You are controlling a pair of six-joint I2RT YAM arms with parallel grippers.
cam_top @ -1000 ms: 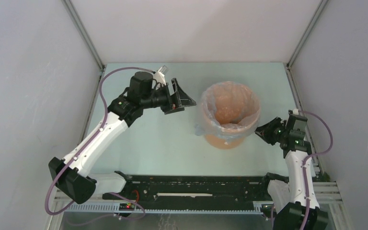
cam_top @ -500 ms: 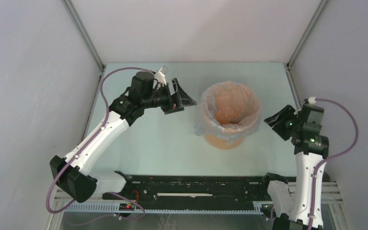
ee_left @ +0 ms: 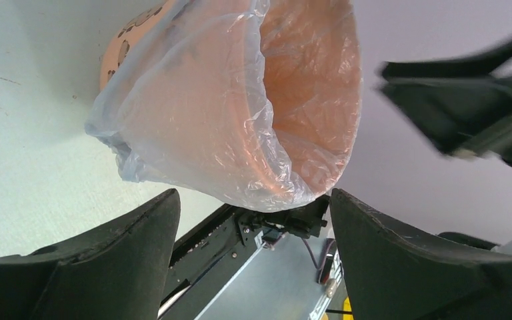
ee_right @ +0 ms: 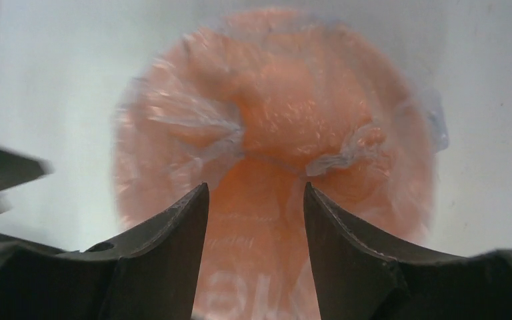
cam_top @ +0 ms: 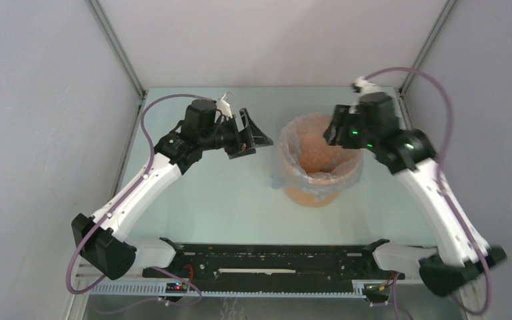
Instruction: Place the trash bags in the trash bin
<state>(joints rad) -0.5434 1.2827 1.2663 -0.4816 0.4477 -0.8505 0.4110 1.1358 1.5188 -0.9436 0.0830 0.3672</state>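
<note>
Table [cam_top: 207,193]: pale green top, matt, with faint dark scuffs [ee_left: 10,80] showing in the left wrist view. Back wall [cam_top: 267,40]: plain white, standing along the far edge. Side walls: grey panels on the left [cam_top: 40,133] and right [cam_top: 493,80] edges. Metal struts rise from the far left corner [cam_top: 117,48] and far right corner [cam_top: 427,47]. Black rail [cam_top: 273,260] runs along the near edge; a white slotted strip [cam_top: 260,287] lies just beside it, nearer the camera. A small red light [cam_top: 177,287] glows towards the near left corner.
</note>
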